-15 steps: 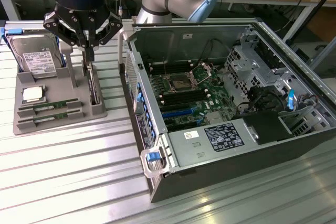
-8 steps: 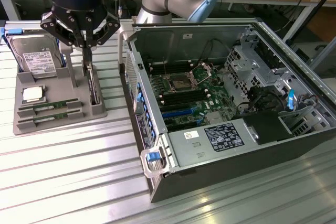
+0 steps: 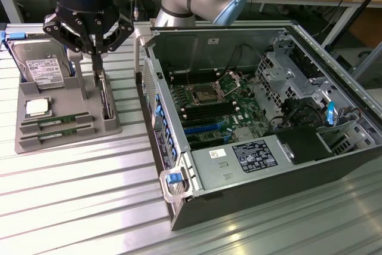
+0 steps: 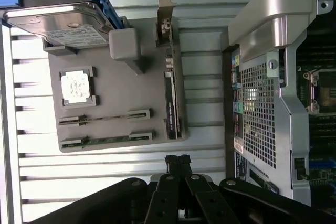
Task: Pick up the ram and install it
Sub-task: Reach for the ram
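Two ram sticks lie in the slots of a grey holder tray: one ram stick and a second ram stick beside it, both thin and green. My gripper hangs above the tray, over its side nearer the computer, well clear of the ram. Its fingertips are pressed together, shut on nothing. The open computer case lies on the exterior view's right, with the motherboard's long memory slots exposed.
The tray also holds a hard drive with a white label, a square silver processor and an upright card. The case wall stands close beside the tray. Everything rests on a ribbed metal table.
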You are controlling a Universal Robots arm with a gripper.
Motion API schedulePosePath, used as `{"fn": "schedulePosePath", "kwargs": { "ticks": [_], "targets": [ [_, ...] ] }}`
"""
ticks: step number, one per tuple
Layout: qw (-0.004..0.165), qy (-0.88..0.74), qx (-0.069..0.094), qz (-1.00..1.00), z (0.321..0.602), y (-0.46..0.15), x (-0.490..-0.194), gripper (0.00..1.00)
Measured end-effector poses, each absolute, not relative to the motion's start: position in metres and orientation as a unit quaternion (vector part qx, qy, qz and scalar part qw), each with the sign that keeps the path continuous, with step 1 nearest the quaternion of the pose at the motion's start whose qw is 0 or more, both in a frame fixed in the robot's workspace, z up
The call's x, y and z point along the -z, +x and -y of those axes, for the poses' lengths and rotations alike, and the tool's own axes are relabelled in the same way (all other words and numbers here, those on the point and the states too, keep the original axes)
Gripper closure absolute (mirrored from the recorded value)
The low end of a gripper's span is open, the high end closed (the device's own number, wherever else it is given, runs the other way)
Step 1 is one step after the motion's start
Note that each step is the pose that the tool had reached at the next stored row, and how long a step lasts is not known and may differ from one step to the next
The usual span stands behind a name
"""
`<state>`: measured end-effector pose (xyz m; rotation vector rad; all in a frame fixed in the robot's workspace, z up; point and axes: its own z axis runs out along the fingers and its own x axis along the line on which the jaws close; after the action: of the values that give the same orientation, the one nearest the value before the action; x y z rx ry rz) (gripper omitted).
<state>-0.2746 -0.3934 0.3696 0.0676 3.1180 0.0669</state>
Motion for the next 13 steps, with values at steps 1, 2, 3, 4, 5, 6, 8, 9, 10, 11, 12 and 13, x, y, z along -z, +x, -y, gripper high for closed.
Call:
{"fn": "schedulePosePath", "kwargs": {
  "ticks": [1,2,3,4,5,6,8,9,10,11,12,13],
  "targets": [
    [0.011,0.022,-0.021,-0.999,0.3934,-0.2751,-0.3696,0.89],
    [0.011,0.022,-0.021,-0.999,0.3934,-0.2758,-0.3696,0.89],
    [0.011,0.022,-0.021,-0.999,0.3934,-0.2764,-0.3696,0.89],
    [0.011,0.022,-0.021,-0.999,0.3934,-0.277,-0.3696,0.89],
    [0.011,0.022,-0.021,-0.999,0.3934,-0.2773,-0.3696,0.89],
    [0.011,0.022,-0.021,-0.999,0.3934,-0.2776,-0.3696,0.89],
    [0.011,0.022,-0.021,-0.999,0.3934,-0.2789,-0.3696,0.89],
    [0.011,0.022,-0.021,-0.999,0.3934,-0.2798,-0.3696,0.89],
    [0.011,0.022,-0.021,-0.999,0.3934,-0.2807,-0.3696,0.89],
    [0.011,0.022,-0.021,-0.999,0.3934,-0.2814,-0.3696,0.89],
    [0.011,0.022,-0.021,-0.999,0.3934,-0.2822,-0.3695,0.89],
    [0.011,0.022,-0.021,-0.999,0.3934,-0.2826,-0.3696,0.89]
  ]
}}
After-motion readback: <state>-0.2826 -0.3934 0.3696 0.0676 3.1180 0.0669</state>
